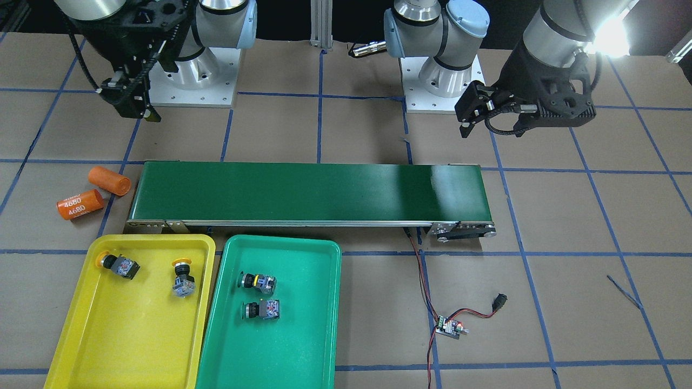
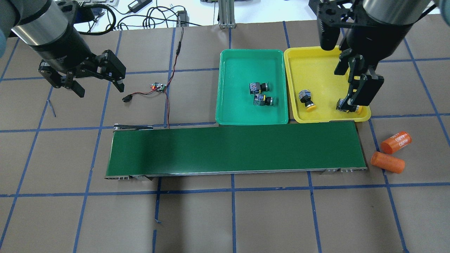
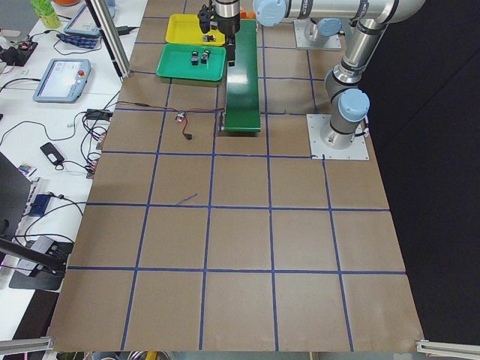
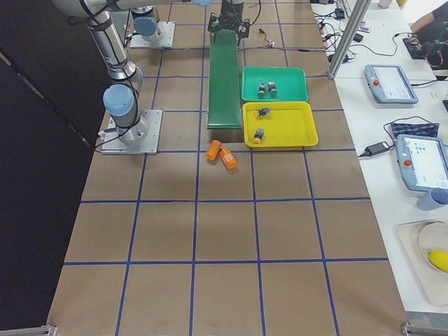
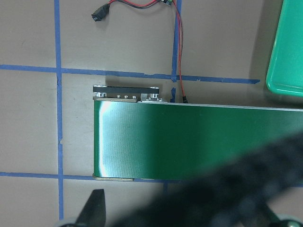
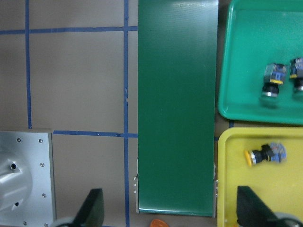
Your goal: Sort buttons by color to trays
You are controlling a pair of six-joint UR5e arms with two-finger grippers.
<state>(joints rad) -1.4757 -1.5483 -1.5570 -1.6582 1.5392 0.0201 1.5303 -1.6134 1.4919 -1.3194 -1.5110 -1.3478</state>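
A brown table (image 1: 367, 302) marked with a grid of blue tape, with two robot arms mounted at its far edge. A long dark green conveyor belt (image 1: 308, 192) lies across the middle. On the side of the belt away from the robot, two shallow trays sit side by side, close together, at the robot's right end of the belt.

The yellow tray (image 1: 135, 335) holds two yellow-capped buttons lying on their sides: one (image 1: 120, 265) near a corner next to the belt, the other (image 1: 183, 278) close to the rim that faces the green tray. The green tray (image 1: 281, 351) holds the two green-capped buttons (image 1: 258, 281) (image 1: 262, 309), lying near each other towards the middle of the tray, both on their sides.

The right gripper (image 6: 168, 201) hangs above the table near the belt's right end, its fingers spread wide with nothing between them. The left gripper (image 2: 101, 92) hangs above bare table beyond the belt's other end, fingers also spread and holding nothing.

Two orange cylinders (image 1: 110, 180) (image 1: 80, 204) lie on the table just past the belt's right end, one printed with 4680. A small circuit board (image 1: 450, 327) with red and black wires rests on the table near the belt's left end.
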